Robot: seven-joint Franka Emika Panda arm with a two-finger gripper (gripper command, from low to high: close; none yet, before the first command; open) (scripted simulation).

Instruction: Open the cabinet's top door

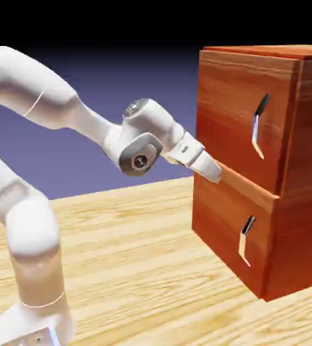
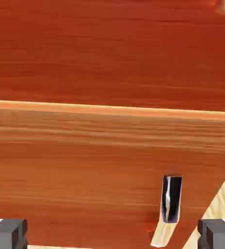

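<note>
The gripper is held wide open and empty, its tips still well short of the cabinet front at the seam where the top door meets the lower panel. The tips do not touch the wood. The cabinet stands on the table at the right of the scene, and the top door appears shut, flush with the front.

The step in hand is judged to be the approach to the top handle, which is not yet reached. That handle lies above the gripper and farther along the door face, well apart from the tips. In the hand view only the lower handle is seen between the fingertips, so the aim is judged too low. The hand should be raised and carried farther along the face until the slanted bar lies between the open jaws. The wrist should be rolled so the fingers straddle the bar across its slant. Only then should the jaws be closed, and the pull made straight out from the face, to avoid slipping off the slim bar.

Counted: one cabinet, two front panels, two handles, one arm, one gripper with two fingers.
</note>
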